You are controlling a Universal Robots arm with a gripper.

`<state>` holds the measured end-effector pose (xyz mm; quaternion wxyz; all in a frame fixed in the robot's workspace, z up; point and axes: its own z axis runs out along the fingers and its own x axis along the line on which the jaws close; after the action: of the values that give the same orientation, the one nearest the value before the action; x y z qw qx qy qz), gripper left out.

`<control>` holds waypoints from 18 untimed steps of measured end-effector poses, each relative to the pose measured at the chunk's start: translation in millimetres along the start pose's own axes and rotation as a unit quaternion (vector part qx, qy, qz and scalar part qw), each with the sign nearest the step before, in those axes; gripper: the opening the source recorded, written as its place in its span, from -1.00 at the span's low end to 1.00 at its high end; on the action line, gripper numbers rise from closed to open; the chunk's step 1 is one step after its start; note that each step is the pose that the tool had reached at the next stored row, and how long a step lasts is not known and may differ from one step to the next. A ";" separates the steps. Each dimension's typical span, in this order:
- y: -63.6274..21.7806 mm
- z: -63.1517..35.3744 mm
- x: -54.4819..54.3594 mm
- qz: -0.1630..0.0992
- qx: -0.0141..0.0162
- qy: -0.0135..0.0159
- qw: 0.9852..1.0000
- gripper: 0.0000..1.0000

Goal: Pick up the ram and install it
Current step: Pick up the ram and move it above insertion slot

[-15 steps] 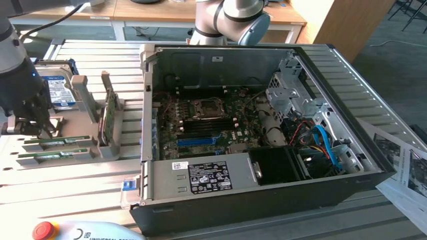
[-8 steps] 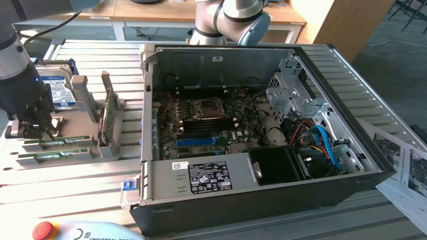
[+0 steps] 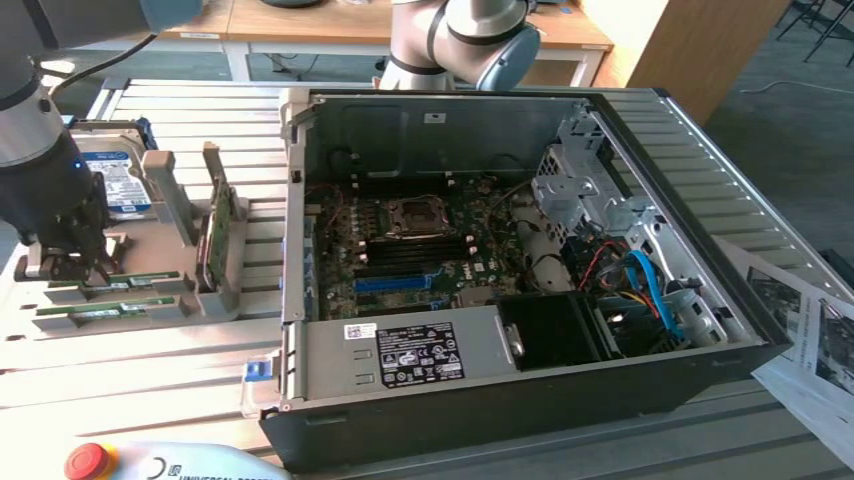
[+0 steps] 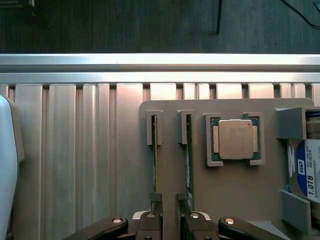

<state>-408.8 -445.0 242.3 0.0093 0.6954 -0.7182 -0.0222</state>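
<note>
Two ram sticks stand on edge in slots of a grey holder tray [image 3: 160,300] at the exterior view's left: one ram stick [image 3: 134,279] [image 4: 154,155] and a second [image 3: 114,310] [image 4: 189,160] beside it. My gripper [image 3: 70,268] [image 4: 168,212] is down over the middle of these sticks. Its jaws stand a narrow gap apart with bare tray between them. One finger [image 4: 155,210] sits over the middle of the first stick, and the other finger [image 4: 183,215] is just inside the second. The blue motherboard slot [image 3: 400,282] lies in the open computer case [image 3: 534,400].
On the tray are also a larger green card on edge [image 3: 214,235], a hard drive [image 3: 114,180] [image 4: 307,172] and a processor chip [image 4: 236,139]. A pendant with a red button [image 3: 88,460] lies at the front. Papers [image 3: 814,340] lie at the exterior view's right.
</note>
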 end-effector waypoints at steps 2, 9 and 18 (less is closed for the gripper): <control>-0.1 2.2 0.0 0.000 0.000 0.000 1.000 -0.51; -0.4 9.1 0.2 0.000 0.000 0.000 1.000 -0.51; -0.1 9.4 3.8 0.000 0.000 0.000 1.000 -0.51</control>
<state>-409.3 -448.6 232.8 0.0094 0.6954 -0.7182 -0.0222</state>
